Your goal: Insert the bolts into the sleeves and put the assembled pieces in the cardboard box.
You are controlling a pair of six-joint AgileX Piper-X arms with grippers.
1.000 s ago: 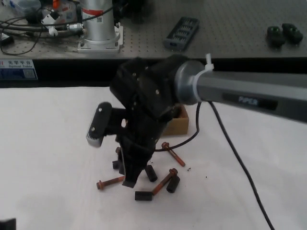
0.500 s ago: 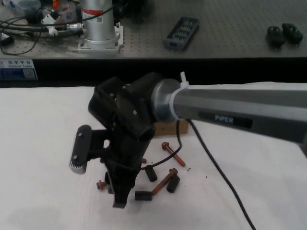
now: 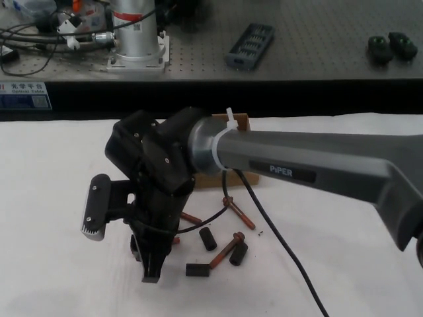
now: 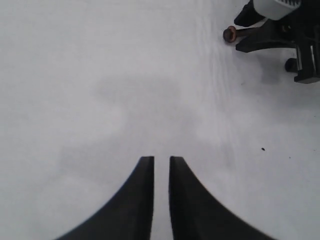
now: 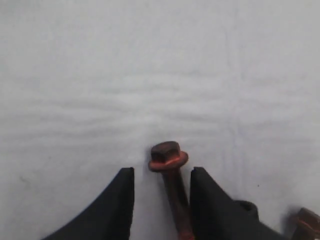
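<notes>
My right gripper (image 3: 151, 274) points down at the white cloth, at the left edge of a scatter of rusty bolts (image 3: 236, 211) and short black sleeves (image 3: 208, 239). In the right wrist view its fingers (image 5: 120, 205) stand open around one bolt (image 5: 170, 165); the hex head pokes out past the tips and the shank lies nearer one finger. The same bolt head (image 4: 230, 34) appears in the left wrist view beside the right gripper (image 4: 280, 35). My left gripper (image 4: 161, 158) is shut and empty over bare cloth. The cardboard box (image 3: 213, 178) sits behind the right arm, mostly hidden.
The right arm's forearm (image 3: 304, 165) and its cable (image 3: 277, 238) cross above the parts. Another bolt (image 3: 225, 251) lies against a sleeve (image 3: 238, 253), and a loose sleeve (image 3: 197, 269) is nearest the camera. A perforated bench (image 3: 317, 46) with tools stands beyond the cloth.
The right arm has swung left and toward the camera, and its gripper has dropped lower, down over the leftmost bolt.
</notes>
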